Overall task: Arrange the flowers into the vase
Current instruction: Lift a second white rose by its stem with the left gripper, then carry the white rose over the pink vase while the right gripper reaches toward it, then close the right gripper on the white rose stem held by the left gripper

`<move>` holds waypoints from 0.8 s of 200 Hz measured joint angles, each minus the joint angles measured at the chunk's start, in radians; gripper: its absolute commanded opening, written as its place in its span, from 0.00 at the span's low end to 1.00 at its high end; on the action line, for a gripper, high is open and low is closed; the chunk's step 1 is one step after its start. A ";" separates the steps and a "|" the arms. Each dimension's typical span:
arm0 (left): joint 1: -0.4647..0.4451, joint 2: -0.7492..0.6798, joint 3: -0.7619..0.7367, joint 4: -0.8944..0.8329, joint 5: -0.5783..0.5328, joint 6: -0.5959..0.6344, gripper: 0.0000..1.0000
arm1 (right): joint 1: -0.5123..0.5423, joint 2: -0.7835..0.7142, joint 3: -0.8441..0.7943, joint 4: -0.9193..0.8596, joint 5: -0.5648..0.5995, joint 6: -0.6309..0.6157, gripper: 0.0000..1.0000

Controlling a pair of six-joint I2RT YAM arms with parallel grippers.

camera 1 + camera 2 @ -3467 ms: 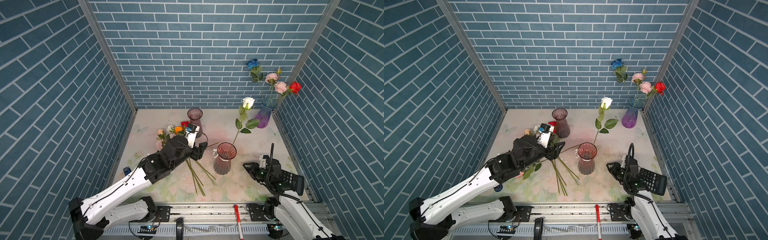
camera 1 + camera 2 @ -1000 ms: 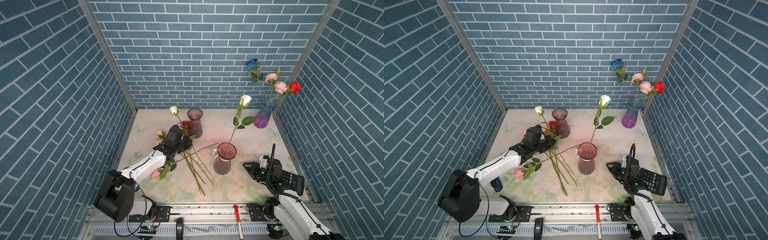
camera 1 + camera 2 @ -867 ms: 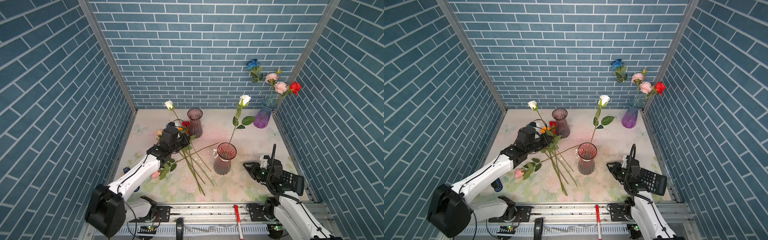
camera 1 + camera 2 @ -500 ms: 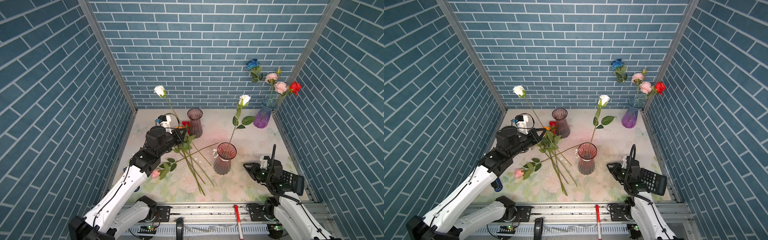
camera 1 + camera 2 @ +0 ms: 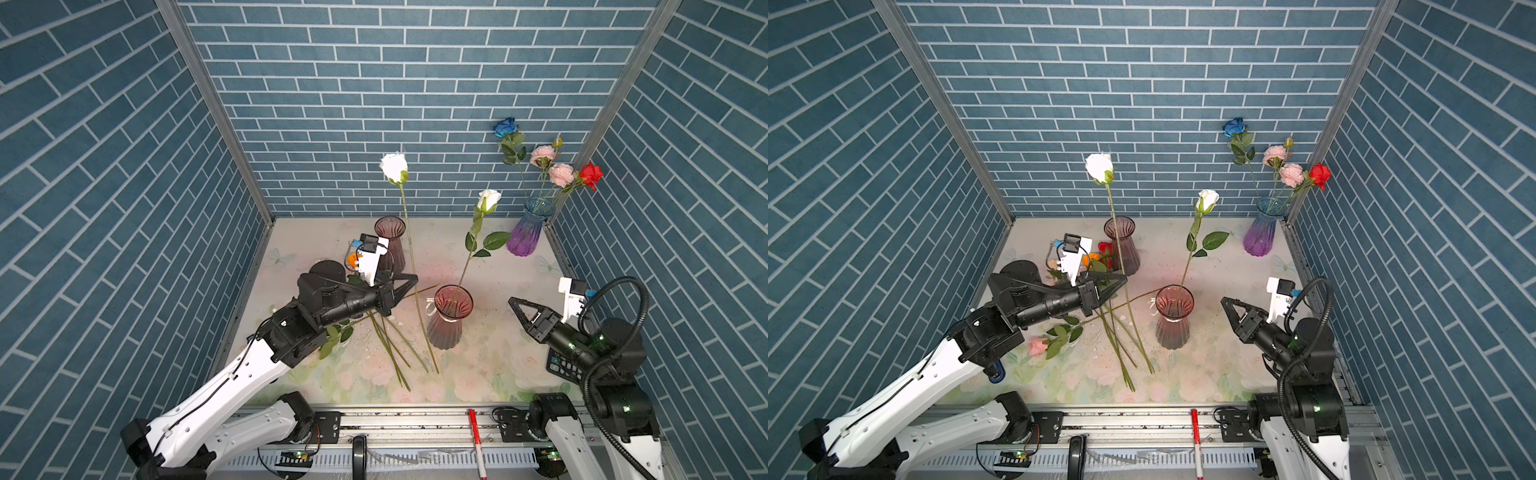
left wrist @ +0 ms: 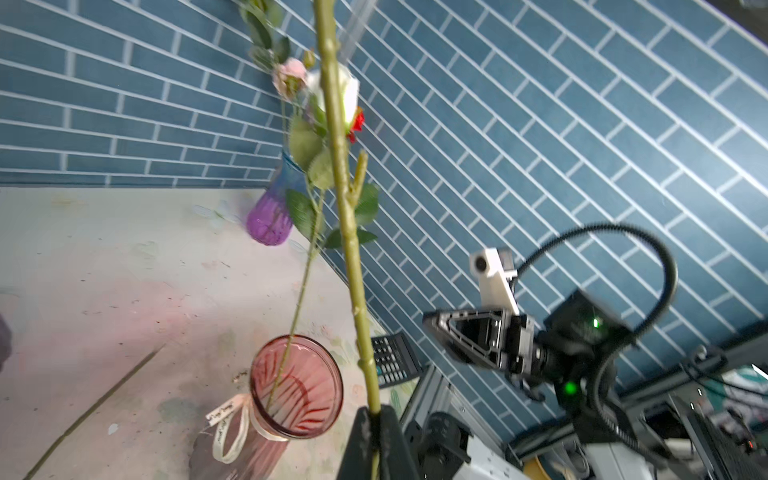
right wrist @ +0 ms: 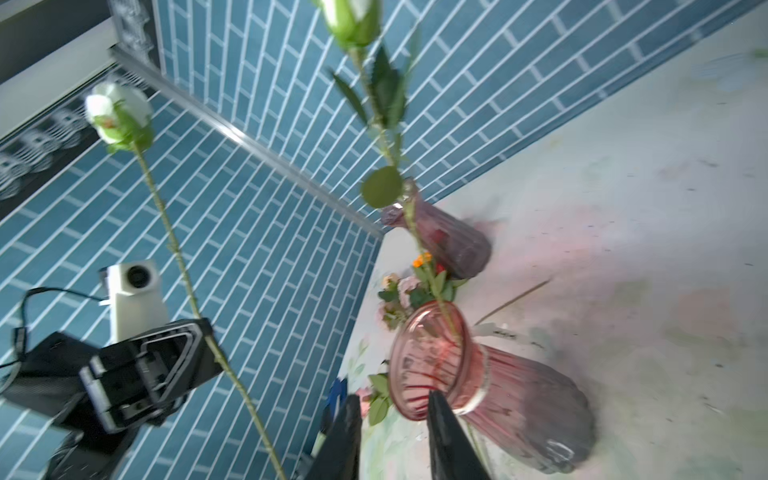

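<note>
One white rose [image 5: 393, 167] higher than before

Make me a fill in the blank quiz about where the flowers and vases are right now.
1. The left gripper is shut on a long-stemmed rose whose bloom is ___.
2. The pink vase in the middle holds ___ flower.
3. The red rose stands in the blue-purple vase in the back ___ corner.
4. The right gripper is open and holds ___.

Missing words: white; one; right; nothing.
</note>
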 measured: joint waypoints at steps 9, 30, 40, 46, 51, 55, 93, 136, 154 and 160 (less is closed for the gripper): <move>-0.035 0.008 0.000 -0.001 0.011 0.023 0.00 | 0.000 0.046 0.033 0.020 -0.075 0.002 0.33; -0.104 0.035 0.000 -0.003 0.029 0.065 0.00 | 0.006 0.122 0.079 0.113 -0.230 0.030 0.34; -0.133 0.053 0.000 -0.003 0.035 0.079 0.00 | 0.012 0.148 0.102 0.149 -0.285 0.043 0.34; -0.147 0.063 0.000 -0.002 0.037 0.085 0.00 | 0.016 0.162 0.119 0.168 -0.312 0.051 0.34; -0.158 0.071 0.000 0.000 0.040 0.089 0.01 | 0.020 0.171 0.132 0.181 -0.332 0.056 0.34; -0.168 0.079 0.000 0.001 0.042 0.092 0.01 | 0.025 0.178 0.143 0.192 -0.348 0.060 0.34; -0.235 0.149 0.002 0.027 0.058 0.114 0.01 | 0.101 0.223 0.208 0.249 -0.409 0.065 0.34; -0.295 0.220 0.045 0.032 0.062 0.140 0.01 | 0.207 0.297 0.236 0.229 -0.373 0.028 0.36; -0.314 0.227 0.048 0.045 0.056 0.142 0.01 | 0.218 0.312 0.236 0.217 -0.352 0.011 0.35; -0.319 0.229 0.048 0.047 0.053 0.142 0.01 | 0.219 0.315 0.236 0.213 -0.347 0.008 0.34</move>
